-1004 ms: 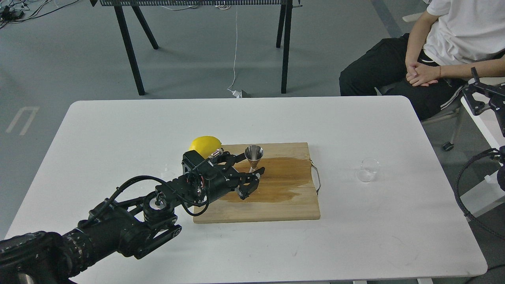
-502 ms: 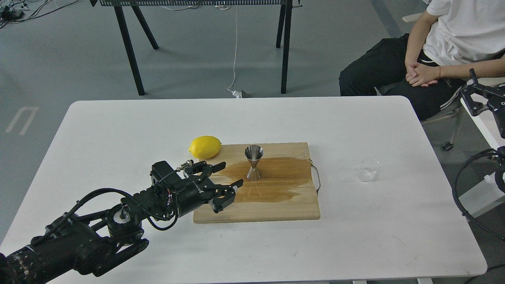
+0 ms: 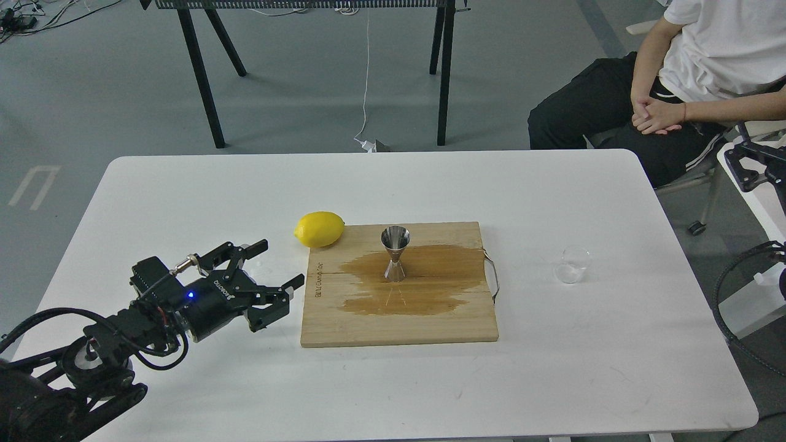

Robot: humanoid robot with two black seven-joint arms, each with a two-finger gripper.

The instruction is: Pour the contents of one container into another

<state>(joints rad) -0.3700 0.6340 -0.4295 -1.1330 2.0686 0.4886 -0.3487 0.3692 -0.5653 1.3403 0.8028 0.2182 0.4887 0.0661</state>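
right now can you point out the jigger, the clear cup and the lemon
jigger (image 3: pixel 395 253), head view, on its narrow waist below the upper cone
clear cup (image 3: pixel 572 265), head view, on the middle of its glass wall
lemon (image 3: pixel 319 229), head view, on the middle of its yellow skin

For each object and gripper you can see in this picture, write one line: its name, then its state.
jigger: upright on the wet patch of the board, untouched.
clear cup: upright on the table, right of the board, apart from it.
lemon: lying at the board's far left corner.
cutting board: flat, darkly wet across its middle.
left gripper: open, empty, left of the board.
right gripper: not identifiable.
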